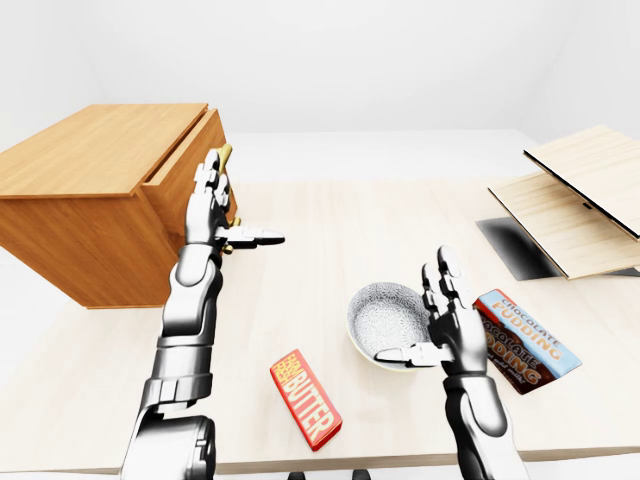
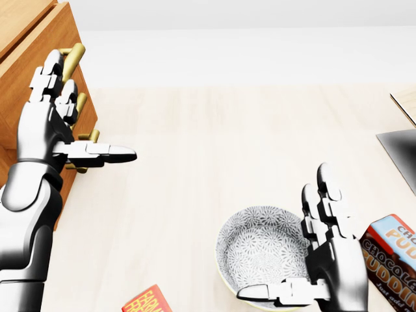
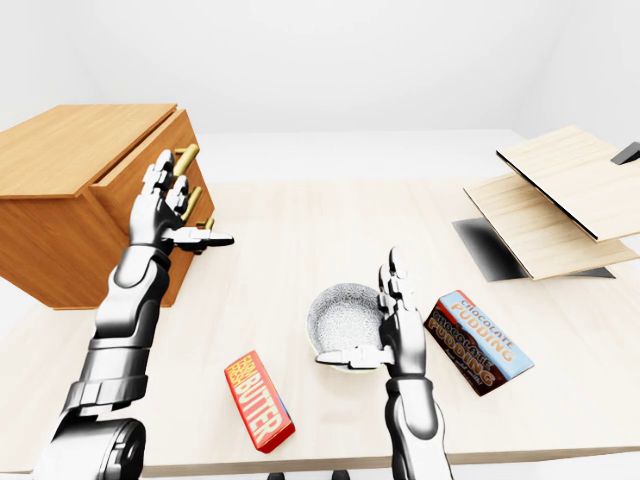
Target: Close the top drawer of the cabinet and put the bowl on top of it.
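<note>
- A wooden cabinet is seen at the left of the left-eye view, set on the pale table.
- Its top drawer is seen standing a little out from the cabinet's body, with brass handles on the drawer fronts.
- The left hand is held up flat before the drawer fronts, fingers spread wide and thumb stretched to the right. Nothing is gripped, and whether the fingers touch the handles cannot be told.
- A red butter box is laid flat near the table's bottom edge.
- The patterned bowl is placed upright on the table, well apart from the cabinet.
- The right hand is held just right of the bowl, fingers upright and wide, with the thumb stretched left across the bowl's lower rim. The bowl is not clasped.
- A chocolate pudding box is laid just right of that hand.
- Tilted wooden boards are seen at the far right, above a dark panel.
</note>
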